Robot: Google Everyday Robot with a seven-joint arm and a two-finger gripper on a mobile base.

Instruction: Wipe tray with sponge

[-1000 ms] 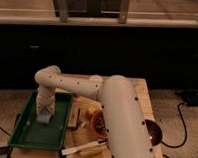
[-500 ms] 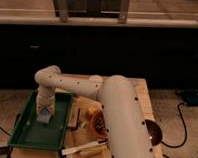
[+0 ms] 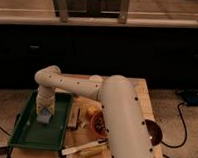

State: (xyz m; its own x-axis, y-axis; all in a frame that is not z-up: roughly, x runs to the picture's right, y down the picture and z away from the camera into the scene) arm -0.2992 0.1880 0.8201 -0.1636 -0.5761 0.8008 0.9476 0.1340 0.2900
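**A:** Start at the left. Where is your tray, and what is on it?

**B:** Your tray lies on the left part of the wooden table, with its long axis running away from the camera and leaning slightly to the right. The sponge rests on the tray floor, about halfway up and roughly midway across.

**A:** And the gripper?

**B:** Your gripper comes straight down over the sponge from the elbow above it, so the sponge lies directly under the hand rather than off to a side. I cannot tell how the hand is set or whether it pinches the sponge; the two meet too closely to separate.

**A:** So which way do you push?

**B:** I judge most of the bare green floor lies nearer the camera and to the right. A stroke along the long axis, toward the near rim, should cover the most ground.

**A:** Anything to the right?

**B:** Just beside the right rim are a white-handled utensil and a reddish-brown bowl. Keep your stroke inside the rim.
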